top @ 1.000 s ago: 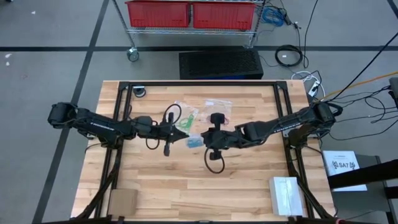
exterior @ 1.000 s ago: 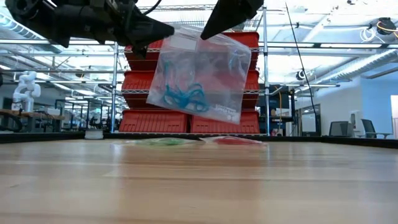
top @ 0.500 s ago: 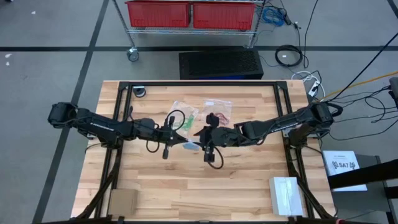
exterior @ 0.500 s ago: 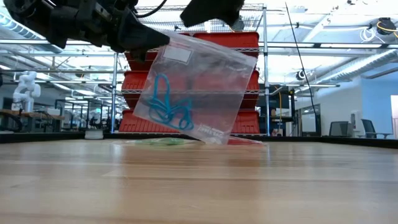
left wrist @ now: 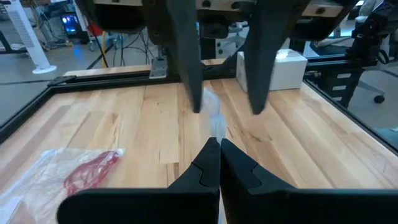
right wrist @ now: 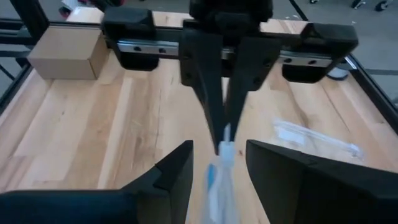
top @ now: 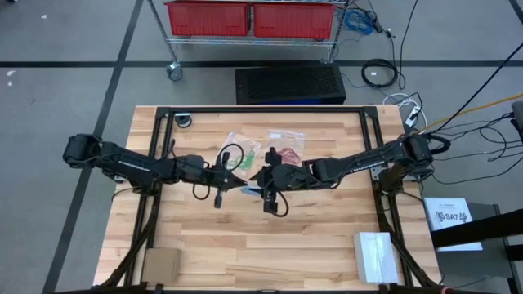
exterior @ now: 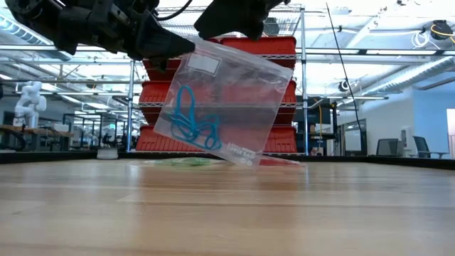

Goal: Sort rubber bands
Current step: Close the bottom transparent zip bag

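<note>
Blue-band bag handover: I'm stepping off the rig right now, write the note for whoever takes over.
Left end effector: shut on the clear bag, holding it alone by a top corner above mid-table.
Right end effector: open, fingers either side of the bag's edge, not gripping.
Blue rubber bands sit inside the hanging bag.
Bag with green bands and bag with red bands lie on the table's far side.
Done: blue bag lifted.
Left: no loose bands in view; confirm next step, set the bag down.

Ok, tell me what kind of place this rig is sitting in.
Most likely a robotics lab or workshop. A wire shelving rack holds red storage bins, loose cables trail over the grey floor, and another white robot arm stands in the open room behind.
</note>
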